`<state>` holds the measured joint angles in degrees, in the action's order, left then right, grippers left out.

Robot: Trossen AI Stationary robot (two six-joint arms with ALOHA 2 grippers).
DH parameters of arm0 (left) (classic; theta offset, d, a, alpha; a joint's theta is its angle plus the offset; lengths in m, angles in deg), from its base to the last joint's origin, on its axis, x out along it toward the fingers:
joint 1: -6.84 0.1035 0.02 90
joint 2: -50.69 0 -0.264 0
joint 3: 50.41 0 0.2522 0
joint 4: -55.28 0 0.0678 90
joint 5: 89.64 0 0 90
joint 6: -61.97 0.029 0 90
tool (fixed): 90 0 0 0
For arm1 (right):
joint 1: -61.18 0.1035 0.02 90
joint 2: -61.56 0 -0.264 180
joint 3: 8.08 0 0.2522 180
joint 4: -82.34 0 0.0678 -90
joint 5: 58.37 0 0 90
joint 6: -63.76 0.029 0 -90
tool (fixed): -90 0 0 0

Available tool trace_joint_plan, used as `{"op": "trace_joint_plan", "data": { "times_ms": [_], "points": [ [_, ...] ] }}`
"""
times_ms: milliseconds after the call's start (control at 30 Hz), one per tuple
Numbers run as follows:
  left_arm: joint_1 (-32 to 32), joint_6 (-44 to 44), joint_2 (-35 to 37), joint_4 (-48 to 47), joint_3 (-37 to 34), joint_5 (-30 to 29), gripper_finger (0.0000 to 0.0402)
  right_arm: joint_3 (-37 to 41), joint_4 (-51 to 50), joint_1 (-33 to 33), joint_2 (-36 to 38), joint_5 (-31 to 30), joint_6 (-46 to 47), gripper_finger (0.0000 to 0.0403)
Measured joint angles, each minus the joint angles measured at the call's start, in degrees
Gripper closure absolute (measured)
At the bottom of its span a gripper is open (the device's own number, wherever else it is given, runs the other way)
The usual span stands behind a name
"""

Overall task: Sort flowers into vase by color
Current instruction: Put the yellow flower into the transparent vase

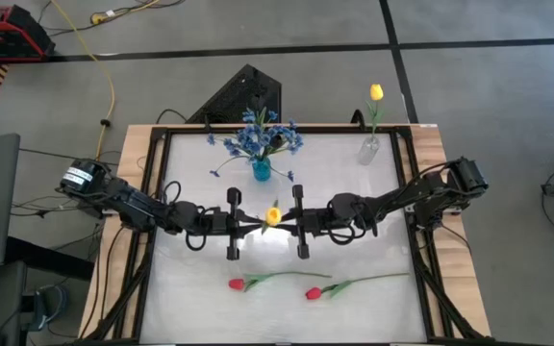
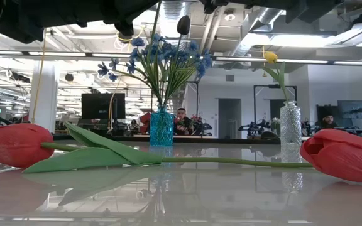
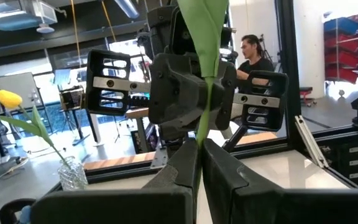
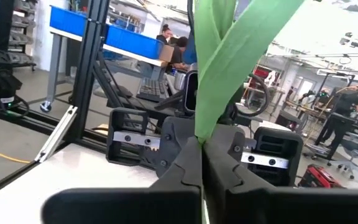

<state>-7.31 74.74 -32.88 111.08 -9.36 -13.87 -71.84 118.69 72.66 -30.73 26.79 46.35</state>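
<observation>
Fingers of left gripper and right gripper: both pinching one yellow tulip, frame centre. Done: blue sprays in blue vase; one yellow in clear vase, upper right. Left: two red tulips on table, lower centre.

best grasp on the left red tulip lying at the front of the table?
Grip the left red tulip on its thin bare stem, just past the leaf, coming straight down from above. It lies flat, head pointing left; claw fingers should straddle the stem across its run, sparing the soft bloom.
</observation>
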Motion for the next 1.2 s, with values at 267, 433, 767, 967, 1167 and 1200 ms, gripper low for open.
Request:
{"op": "trace_joint_plan", "data": {
  "times_ms": [267, 433, 767, 967, 1167, 1200],
  "points": [
    [-0.86, 0.63, 0.51, -7.37, -0.07, -6.83, 0.0344, 0.02, -14.19, 1.05, 7.99, -1.53, 1.67, 0.038],
    [-1.48, 0.45, 2.16, -14.59, -0.07, -12.72, 0.0315, 0.02, -32.1, 2.81, 19.65, -2.84, 5.54, 0.0377],
    [-1.09, 0.24, 3.79, -22.33, -0.07, -13.18, 0.0314, 4.8, -55.59, 9.28, 42.19, -26.66, 9.95, 0.0382],
    [0.18, -0.24, 3.79, -22.8, -0.07, -13.02, 0.0314, 11.19, -61.44, 7.15, 51.38, -44.84, 12.48, 0.0382],
    [1.07, -1.85, 3.81, -24.49, -0.07, -11.47, 0.0315, 15.88, -61.79, -0.92, 61.77, -46.65, 13.06, 0.0383],
    [1.13, -2.03, 3.81, -24.76, -0.07, -11.44, 0.0315, 16.51, -61.8, -2.59, 63.59, -46.66, 12.46, 0.0383]
  ]
}}
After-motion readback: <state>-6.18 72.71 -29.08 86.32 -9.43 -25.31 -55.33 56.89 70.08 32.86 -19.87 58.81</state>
